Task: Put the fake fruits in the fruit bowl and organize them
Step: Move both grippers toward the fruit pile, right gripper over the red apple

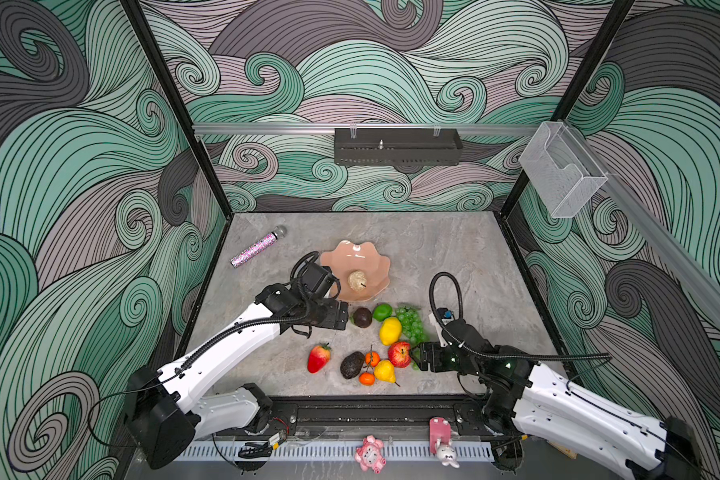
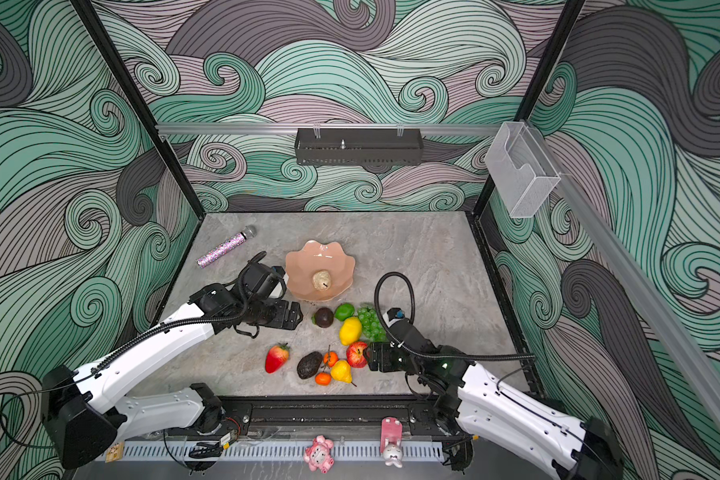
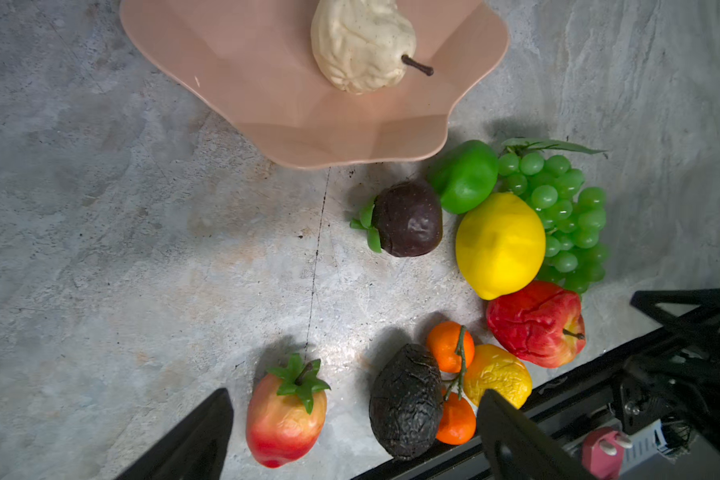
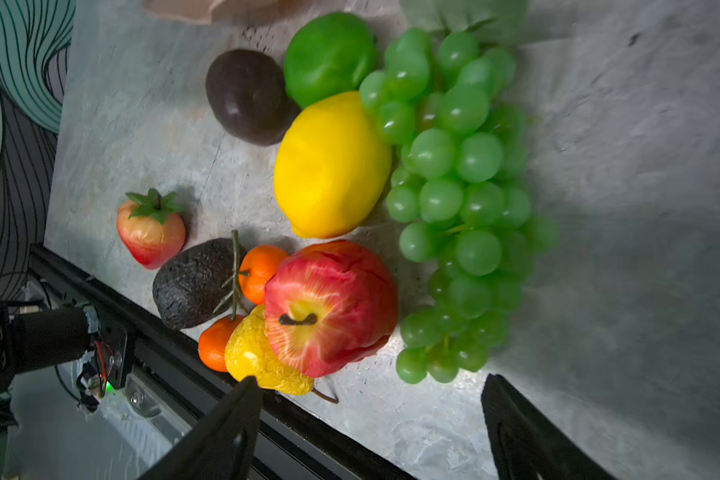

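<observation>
The salmon fruit bowl holds only a cream pear. In front of it the other fake fruits lie on the floor: a dark round one, lime, grapes, lemon, apple, yellow pear, two tangerines, avocado and strawberry. My left gripper hovers open just left of the dark round fruit, holding nothing. My right gripper is open and empty beside the apple.
A glittery pink microphone lies at the back left. A black shelf and a clear box hang on the walls. The black front rail runs close in front of the yellow pear and avocado.
</observation>
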Robot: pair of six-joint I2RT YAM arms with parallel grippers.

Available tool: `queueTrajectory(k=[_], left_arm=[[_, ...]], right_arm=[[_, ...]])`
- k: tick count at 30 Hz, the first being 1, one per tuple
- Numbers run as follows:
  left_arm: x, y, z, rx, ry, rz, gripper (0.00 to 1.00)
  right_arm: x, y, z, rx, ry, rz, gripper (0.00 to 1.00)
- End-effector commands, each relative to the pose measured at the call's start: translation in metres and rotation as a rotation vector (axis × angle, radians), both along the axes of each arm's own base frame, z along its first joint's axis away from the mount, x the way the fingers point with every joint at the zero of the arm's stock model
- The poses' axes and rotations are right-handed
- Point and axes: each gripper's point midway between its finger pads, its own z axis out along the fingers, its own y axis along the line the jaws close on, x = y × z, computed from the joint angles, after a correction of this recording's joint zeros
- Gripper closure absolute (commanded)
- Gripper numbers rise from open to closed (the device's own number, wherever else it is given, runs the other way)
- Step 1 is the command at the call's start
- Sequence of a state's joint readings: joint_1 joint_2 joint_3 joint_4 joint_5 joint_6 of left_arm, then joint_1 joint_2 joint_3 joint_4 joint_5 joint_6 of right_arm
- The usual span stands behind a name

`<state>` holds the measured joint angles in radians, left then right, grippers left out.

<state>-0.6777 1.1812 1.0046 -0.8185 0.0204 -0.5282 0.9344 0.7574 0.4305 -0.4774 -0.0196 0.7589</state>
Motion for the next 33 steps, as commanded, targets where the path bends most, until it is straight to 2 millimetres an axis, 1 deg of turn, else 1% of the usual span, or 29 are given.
queueTrajectory(k=[1, 2, 5, 8, 11, 14, 20, 25, 33], left_arm=[[0.002, -0.004, -0.001, -0.026, 0.009, 0.042, 0.06], [0.001, -0.004, -0.004, -0.024, 0.014, 0.044, 0.06], [0.001, -0.003, -0.009, -0.022, 0.016, 0.047, 0.06], [0.001, -0.002, -0.013, -0.011, 0.016, 0.047, 0.06], [0.003, 0.001, -0.015, 0.007, 0.013, 0.050, 0.06], [0.003, 0.002, -0.015, 0.013, 0.007, 0.047, 0.06], [0.002, 0.004, -0.018, 0.024, 0.006, 0.039, 0.06], [0.001, 0.006, -0.021, 0.027, 0.003, 0.041, 0.06], [-0.001, 0.007, -0.023, 0.032, 0.006, 0.041, 0.06]], right_arm=[[0.002, 0.019, 0.003, 0.033, -0.044, 0.034, 0.17], [0.001, 0.020, 0.001, 0.018, -0.051, 0.050, 0.18], [0.001, 0.031, 0.002, 0.049, -0.108, 0.088, 0.24], [-0.001, 0.034, -0.006, 0.047, -0.137, 0.103, 0.25], [0.003, 0.031, -0.013, -0.003, -0.146, 0.094, 0.25], [0.006, 0.034, -0.016, -0.029, -0.149, 0.095, 0.25], [0.009, 0.039, -0.029, -0.074, -0.126, 0.097, 0.25], [0.013, 0.042, -0.031, -0.102, -0.131, 0.098, 0.25], [0.023, 0.044, -0.027, -0.159, -0.155, 0.088, 0.22]])
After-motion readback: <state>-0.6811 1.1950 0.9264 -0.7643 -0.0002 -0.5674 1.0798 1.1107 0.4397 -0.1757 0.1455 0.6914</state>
